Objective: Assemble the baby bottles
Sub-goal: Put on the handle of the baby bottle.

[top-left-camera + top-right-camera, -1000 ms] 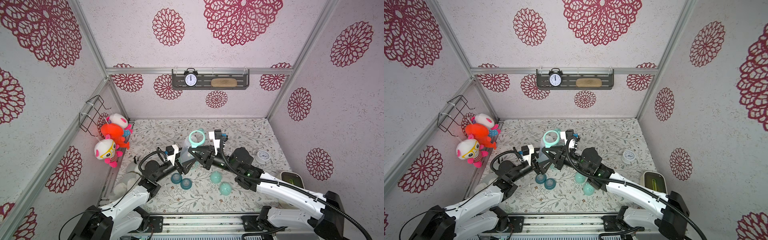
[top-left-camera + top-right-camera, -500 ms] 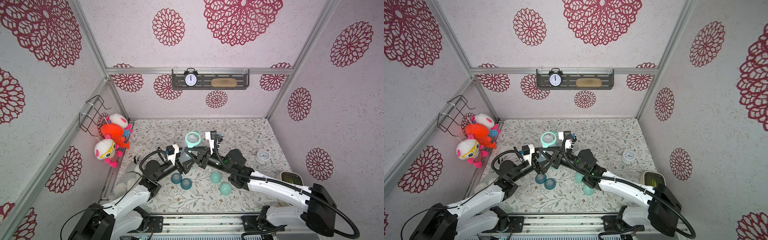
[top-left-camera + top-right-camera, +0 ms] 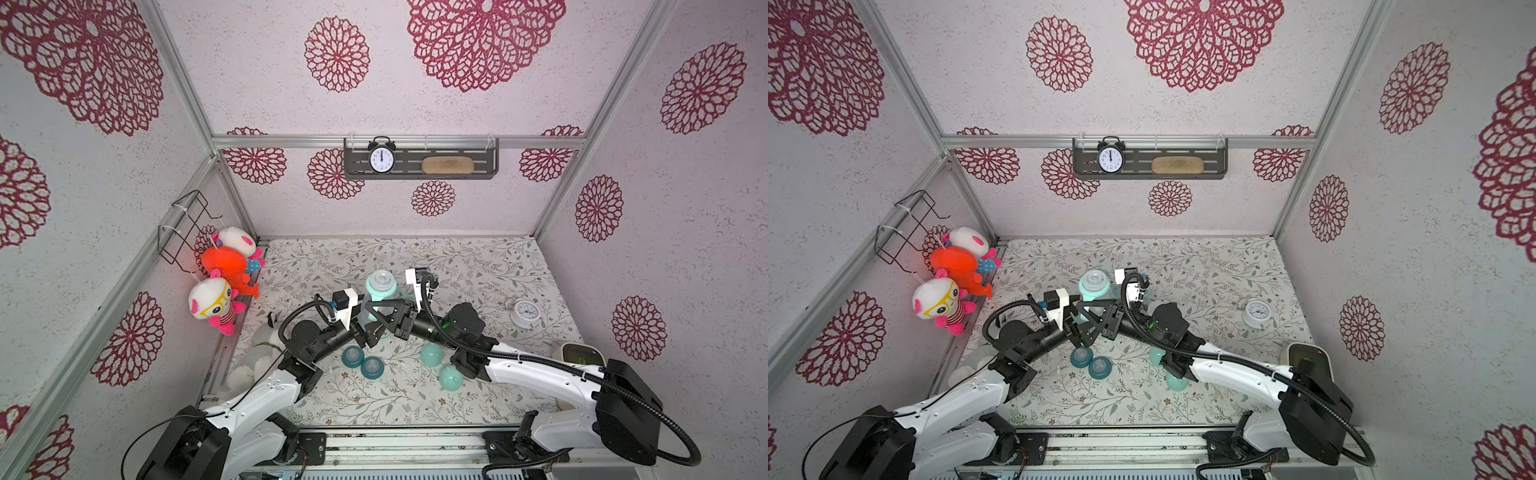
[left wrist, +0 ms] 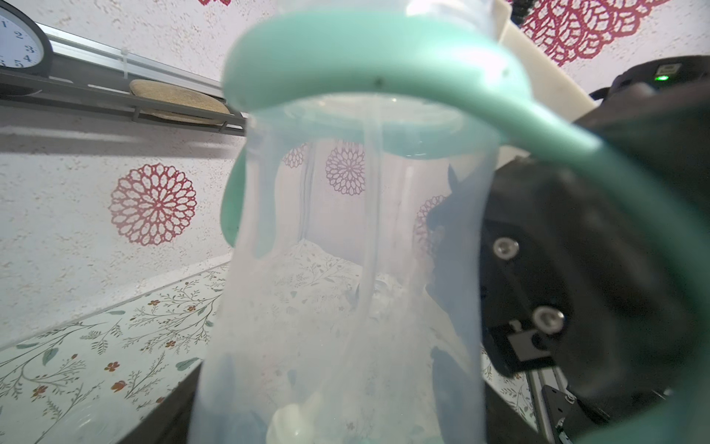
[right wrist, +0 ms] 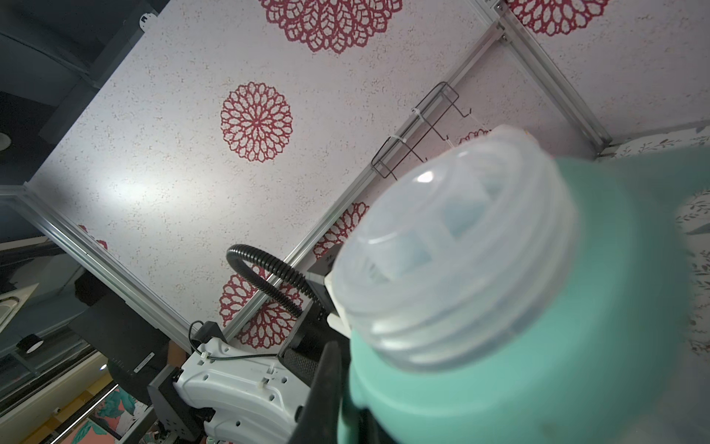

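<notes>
- Nearest me, both white arms lean in from the front rail over the floral mat (image 3: 374, 401) and meet around its middle.
- Right under them on the mat there's a dark teal nipple collar (image 3: 353, 356) with a second collar (image 3: 371, 368) just beside it.
- To their right is a mint dome cap (image 3: 431, 355), and a second cap (image 3: 451, 378) sits tight against the right arm's elbow. In a top view that arm covers part of both caps.
- The bottle (image 3: 381, 281) is held up between the two claws, roughly upright. Its threaded neck is open on top, and the mint handle ring (image 4: 369, 57) sits just below the neck.
- The left gripper (image 3: 365, 322) is clamped tight on the clear body.
- The right gripper (image 3: 388, 309) is pinched closed on the handle ring. Its black frame hides the lower half of the bottle from above, and both wrist views are mostly filled with blurry bottle.
- Further right, well clear of the arms, a small white alarm clock (image 3: 525, 312) lies on the mat.
- On the left wall, plush toys (image 3: 216, 305) hang under a wire rack (image 3: 187, 224).
- On the back wall is a grey shelf (image 3: 482, 166) with a black alarm clock (image 3: 381, 160) and a tan pad (image 3: 448, 165) on it.
</notes>
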Robot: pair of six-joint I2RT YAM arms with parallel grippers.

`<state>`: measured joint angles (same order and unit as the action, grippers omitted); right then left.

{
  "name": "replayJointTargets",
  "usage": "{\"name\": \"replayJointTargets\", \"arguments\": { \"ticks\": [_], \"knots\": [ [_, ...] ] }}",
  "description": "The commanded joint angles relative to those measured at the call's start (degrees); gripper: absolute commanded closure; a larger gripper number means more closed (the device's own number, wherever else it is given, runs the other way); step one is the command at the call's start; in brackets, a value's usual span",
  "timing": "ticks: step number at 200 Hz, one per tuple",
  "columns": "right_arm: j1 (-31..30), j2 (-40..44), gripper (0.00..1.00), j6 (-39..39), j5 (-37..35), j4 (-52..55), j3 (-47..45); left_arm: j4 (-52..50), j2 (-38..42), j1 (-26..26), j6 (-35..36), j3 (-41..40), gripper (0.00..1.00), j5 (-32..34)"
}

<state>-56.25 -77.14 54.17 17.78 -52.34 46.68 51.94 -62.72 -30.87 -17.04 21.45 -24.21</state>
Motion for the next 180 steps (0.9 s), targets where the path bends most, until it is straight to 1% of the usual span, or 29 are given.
{"name": "replayJointTargets", "arguments": {
  "ticks": [1, 42, 57, 64, 69, 85, 100, 110, 133, 180],
  "knots": [
    [0.18, 0.68, 1.00, 1.99, 0.50, -4.19, -0.34, 3.68, 0.14, -0.18, 0.74, -0.37, 1.00, 1.44],
    [0.19, 0.76, 1.00, 2.93, 0.04, -4.69, -1.34, 5.35, -0.40, -0.16, 0.07, -0.36, 1.00, 1.80],
    [0.21, 1.23, 0.88, 1.97, -0.11, -2.92, -1.03, 5.39, -0.76, -0.15, 0.14, -0.40, 1.00, 1.65],
    [0.26, 1.61, 0.80, 1.08, -0.18, -1.47, -0.61, 5.41, -0.83, -0.15, 0.16, -0.44, 1.00, 1.62],
    [0.24, 1.93, 0.72, 0.49, -0.34, -0.44, -0.42, 5.46, -0.91, -0.20, 0.16, -0.50, 1.00, 1.59],
    [0.25, 3.21, 0.54, -1.52, -0.79, 2.82, 0.17, 5.66, -1.01, -0.15, 0.16, -0.70, 1.00, 1.44],
    [0.42, 4.46, 0.42, -3.30, -1.05, 6.46, 1.05, 5.62, -1.01, -0.15, 0.23, -0.84, 1.00, 1.45],
    [0.52, 5.32, 0.37, -4.64, -0.95, 8.89, 1.54, 5.64, -0.92, -0.20, 0.34, -1.00, 1.00, 1.53],
    [0.86, 8.16, 0.32, -7.58, -1.08, 15.48, 2.19, 5.40, -0.65, -0.15, 0.93, -1.20, 1.00, 2.01],
    [1.47, 16.43, 0.28, -15.30, -4.21, 33.40, 1.24, 4.61, -0.75, 0.88, 1.40, -1.59, 1.00, 1.71]
  ]
}}
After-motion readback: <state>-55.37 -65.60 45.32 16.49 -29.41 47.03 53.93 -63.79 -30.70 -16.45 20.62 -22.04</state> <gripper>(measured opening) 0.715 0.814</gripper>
